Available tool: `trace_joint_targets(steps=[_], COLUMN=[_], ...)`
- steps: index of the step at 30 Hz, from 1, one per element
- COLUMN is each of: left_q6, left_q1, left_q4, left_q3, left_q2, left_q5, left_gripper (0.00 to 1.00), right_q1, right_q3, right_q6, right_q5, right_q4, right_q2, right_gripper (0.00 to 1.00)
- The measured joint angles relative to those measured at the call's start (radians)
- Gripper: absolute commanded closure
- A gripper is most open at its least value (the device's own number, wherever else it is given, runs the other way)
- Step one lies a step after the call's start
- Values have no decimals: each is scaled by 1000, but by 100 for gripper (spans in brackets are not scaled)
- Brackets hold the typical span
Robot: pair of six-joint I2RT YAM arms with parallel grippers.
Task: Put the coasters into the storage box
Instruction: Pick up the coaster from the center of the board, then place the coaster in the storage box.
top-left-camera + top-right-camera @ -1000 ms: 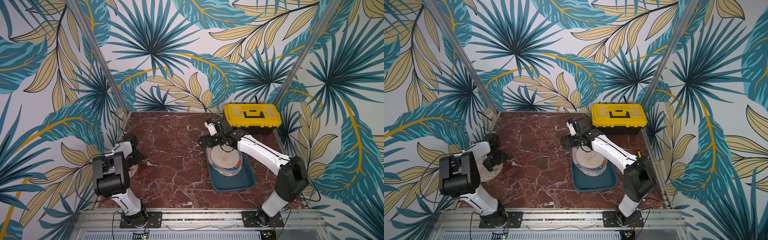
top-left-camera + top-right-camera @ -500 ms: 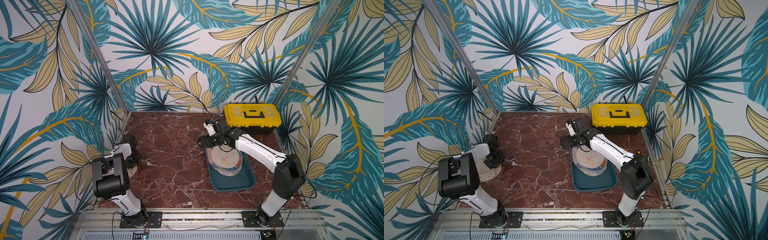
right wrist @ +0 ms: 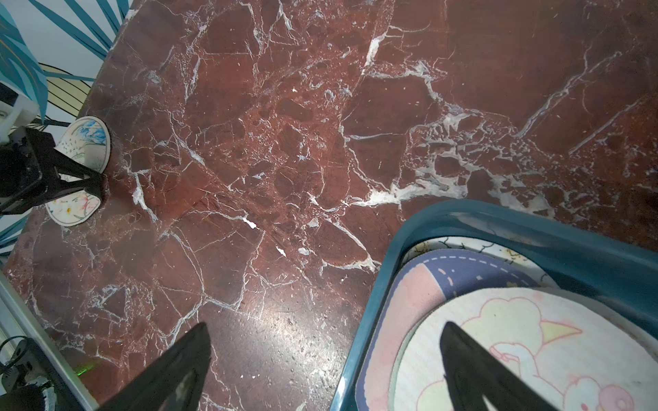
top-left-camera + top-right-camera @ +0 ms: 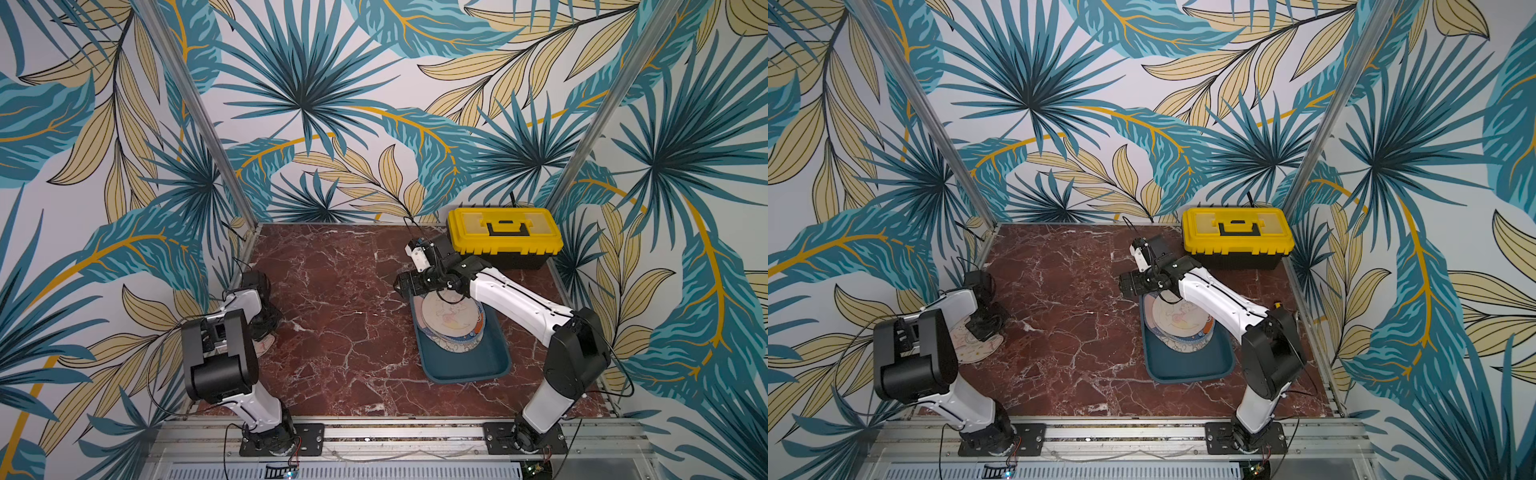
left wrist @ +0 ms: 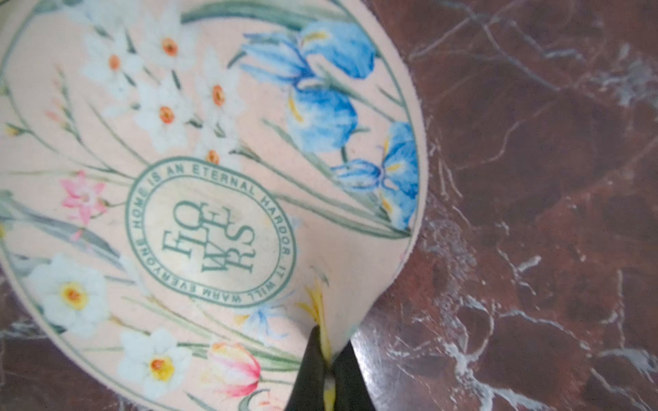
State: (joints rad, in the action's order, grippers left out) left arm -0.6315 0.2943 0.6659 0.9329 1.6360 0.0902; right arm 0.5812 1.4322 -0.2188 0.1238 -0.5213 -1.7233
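A peach coaster printed with flowers lies on the marble at the left edge of the table, seen in both top views. My left gripper is shut on its rim, and the pinched edge buckles up. The teal storage box stands right of centre with several coasters piled at its far end. My right gripper hangs open over the box's far left corner, one finger above the pile and the other above bare marble, holding nothing.
A yellow-lidded black toolbox stands at the back right, just behind the right wrist. The leaf-patterned walls close in the table on three sides, and a metal rail runs along the front.
My left gripper has closed on the floral coaster's rim. The right gripper has shifted slightly left at the box's far end and stays open.
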Motion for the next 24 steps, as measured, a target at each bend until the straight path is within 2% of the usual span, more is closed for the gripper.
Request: trace_joint_targets(steps=[8,17,24], left_q6=[6,-31,-87], left_q1=[-30,-175,-304], left_q4=[25,57,64], left_q3=[7,120,192], left_q2=[-149,-240,-291], left_q5=[-126,-209,-218], left_gripper=[100,100,100], right_q1=[14,47,80], right_q3=[0,0,-113], right_q6=[25,50,91], right_q5=[1,2,28], right_q4=[0,57,238], right_q2=[0,-4,1], right_gripper=[0,4,7])
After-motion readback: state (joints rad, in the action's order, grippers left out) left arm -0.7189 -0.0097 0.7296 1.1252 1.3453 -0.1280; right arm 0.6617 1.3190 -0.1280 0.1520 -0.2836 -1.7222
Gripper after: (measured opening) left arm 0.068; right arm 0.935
